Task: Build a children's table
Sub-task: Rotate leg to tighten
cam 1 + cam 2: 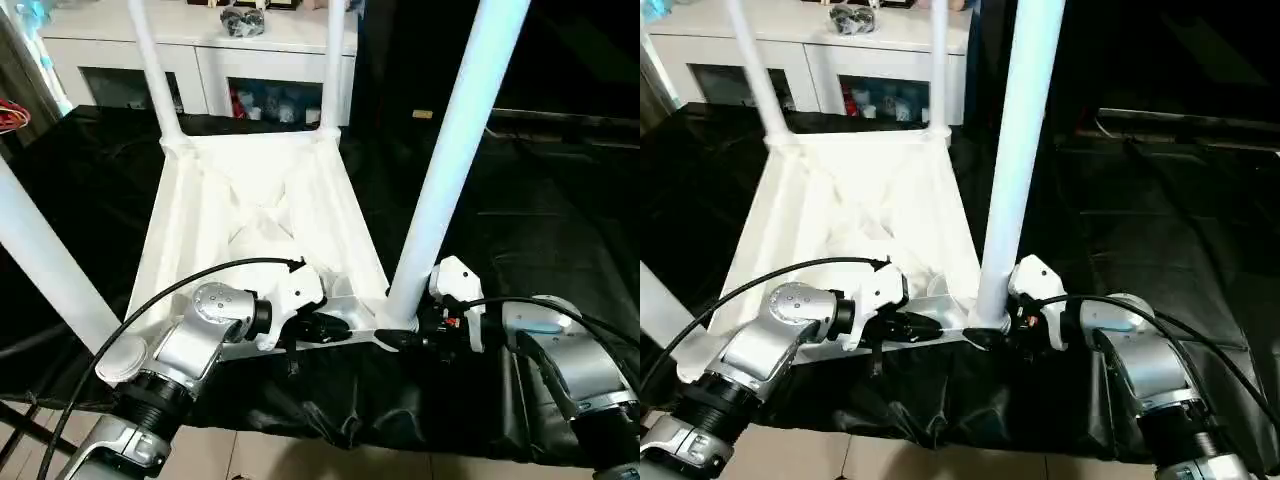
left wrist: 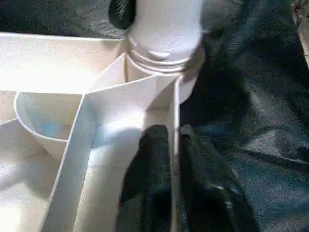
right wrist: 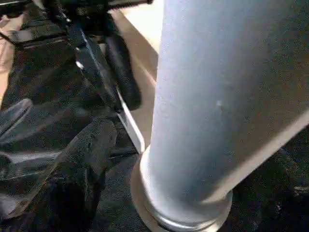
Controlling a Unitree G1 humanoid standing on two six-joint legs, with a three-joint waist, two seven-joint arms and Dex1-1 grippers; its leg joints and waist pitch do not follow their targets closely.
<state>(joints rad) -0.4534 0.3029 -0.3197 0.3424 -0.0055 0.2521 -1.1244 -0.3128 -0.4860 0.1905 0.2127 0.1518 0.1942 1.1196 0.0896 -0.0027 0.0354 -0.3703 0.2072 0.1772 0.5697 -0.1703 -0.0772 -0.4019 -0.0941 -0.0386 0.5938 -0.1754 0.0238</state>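
The children's table lies upside down on a black cloth, its ribbed white top [image 1: 260, 210] facing up. Legs stand in the two far corner sockets [image 1: 150, 60] [image 1: 335, 60], another rises at the near left [image 1: 50, 260]. The near right leg [image 1: 455, 150] stands upright in its socket [image 2: 166, 29]. My left gripper [image 1: 335, 325] is shut on the top's near rim [image 2: 176, 111], one finger [image 2: 154, 154] inside the wall and one outside. My right gripper [image 1: 405, 335] is open around that leg's base [image 3: 217, 96], its finger [image 3: 91, 154] standing apart from the leg.
A white cabinet with glass doors [image 1: 250, 50] stands behind the table. The black cloth [image 1: 560, 220] spreads wide to the right and hangs over the near edge, with pale floor [image 1: 300, 460] below. Black cables loop over both my forearms.
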